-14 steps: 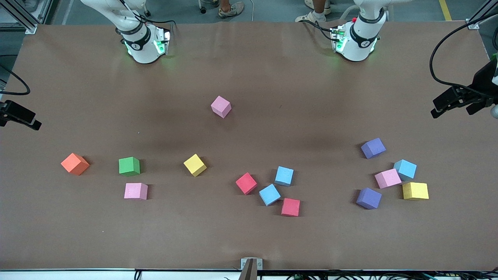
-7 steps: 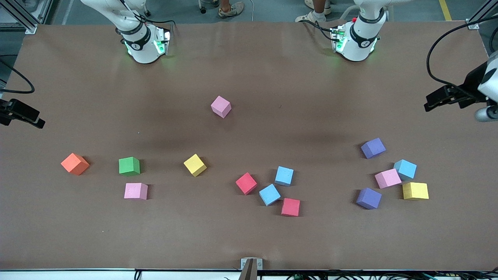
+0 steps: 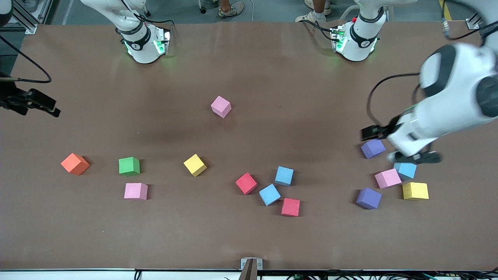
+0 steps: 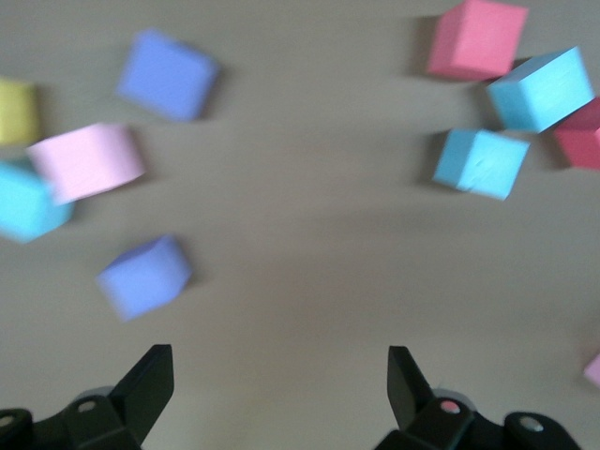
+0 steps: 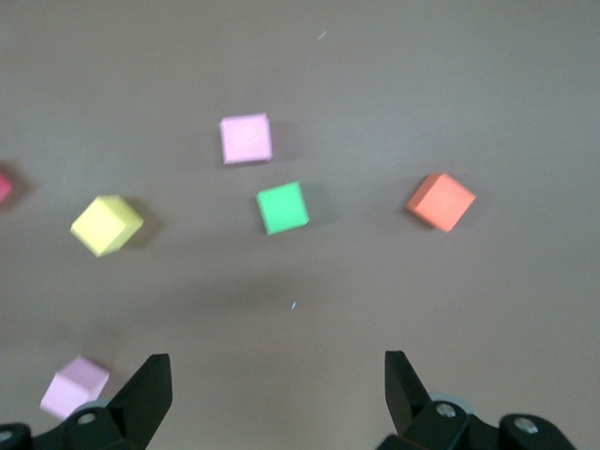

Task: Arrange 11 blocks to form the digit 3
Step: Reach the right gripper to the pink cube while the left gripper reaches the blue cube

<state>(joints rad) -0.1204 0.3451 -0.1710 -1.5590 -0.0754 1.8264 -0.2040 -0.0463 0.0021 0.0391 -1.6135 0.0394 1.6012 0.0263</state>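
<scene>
The blocks lie scattered and apart; no digit 3 shows. One pink block (image 3: 221, 106) sits alone mid-table. Green (image 3: 129, 166), pink (image 3: 135, 191) and yellow (image 3: 195, 165) blocks lie toward the right arm's end. Red (image 3: 246, 183) and light blue (image 3: 284, 175) blocks cluster in the middle. Purple (image 3: 373, 148), pink (image 3: 388, 178), blue (image 3: 405, 170) and yellow (image 3: 415, 191) blocks lie toward the left arm's end. My left gripper (image 3: 393, 144) (image 4: 278, 380) hovers open and empty over that last cluster, by the purple block (image 4: 145, 277). My right gripper (image 3: 41, 104) (image 5: 278, 384) hangs open and empty over the table's edge.
An orange cube (image 3: 75, 163) (image 5: 441, 201) lies beside the green block (image 5: 282, 207), at the right arm's end. A second red block (image 3: 290, 207) and a second purple one (image 3: 369, 198) are the nearest to the front camera. Both robot bases stand along the table's back edge.
The left arm has swung in from the table's end until its gripper is over the purple block cluster. The right gripper has drifted slightly inward. No block has moved.
</scene>
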